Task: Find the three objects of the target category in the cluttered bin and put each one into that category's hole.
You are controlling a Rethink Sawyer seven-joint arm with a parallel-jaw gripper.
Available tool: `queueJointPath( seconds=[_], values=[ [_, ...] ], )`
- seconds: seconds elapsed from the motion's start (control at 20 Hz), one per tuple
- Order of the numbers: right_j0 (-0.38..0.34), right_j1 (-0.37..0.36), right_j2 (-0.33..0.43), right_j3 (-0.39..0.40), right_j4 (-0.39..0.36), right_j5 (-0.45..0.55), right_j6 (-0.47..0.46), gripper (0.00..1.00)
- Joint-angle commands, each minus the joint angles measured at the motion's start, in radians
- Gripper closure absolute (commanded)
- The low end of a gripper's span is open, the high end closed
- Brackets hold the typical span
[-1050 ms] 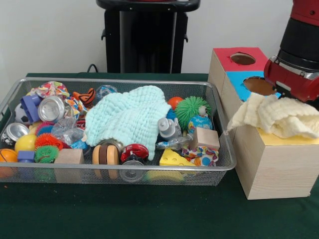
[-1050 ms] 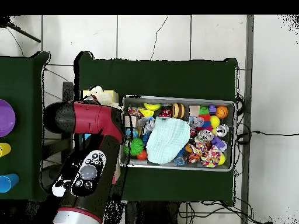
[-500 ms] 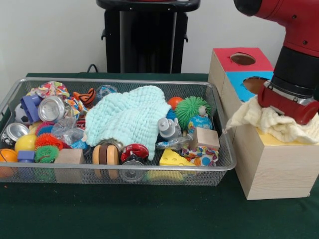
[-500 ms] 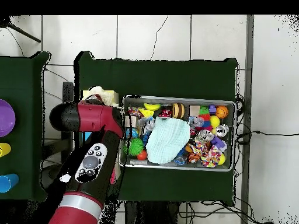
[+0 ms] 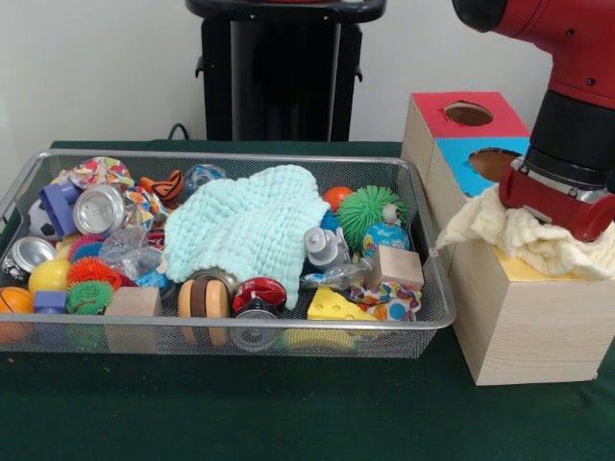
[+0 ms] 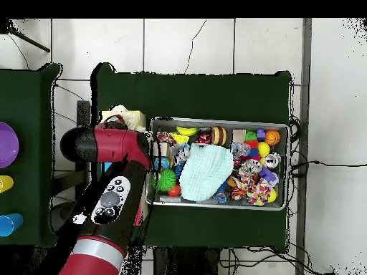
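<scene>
the green-covered table [image 5: 288, 413] has a bare strip along its near edge in the front view, free in front of both bin and boxes. the wire mesh bin [image 5: 240, 338] fills the left and middle, packed rim to rim; a pale mint cloth [image 5: 245, 226] lies spread over its centre, its lower edge draped onto a wooden wheel toy [image 5: 203, 299]. just beside the bin's right end stands the row of wooden sorting boxes [image 5: 524, 327], with only a thin gap between bin rim and box wall. the red-topped hole [image 5: 468, 113] and the blue-topped hole [image 5: 500, 164] are uncovered. the red and black arm [image 5: 577, 106] comes down over the yellow-topped box, and a cream cloth [image 5: 538, 240] is bunched there under its wrist, one corner hanging off the box's left edge toward the bin. the gripper [image 5: 555, 223] is buried in that cloth; whether its jaws are parted or clamped cannot be told. a green spiky ball [image 5: 371, 212] sits near the bin's right wall.
</scene>
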Motion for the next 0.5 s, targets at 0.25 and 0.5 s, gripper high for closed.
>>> queueJointPath(
  seconds=[0.25, 0.5],
  values=[
    [-0.072, 0.144, 0.065, 0.094, 0.015, -0.068, 0.161, 1.0],
    [-0.063, 0.156, 0.046, 0.084, -0.006, -0.082, 0.147, 0.0]
  ],
)
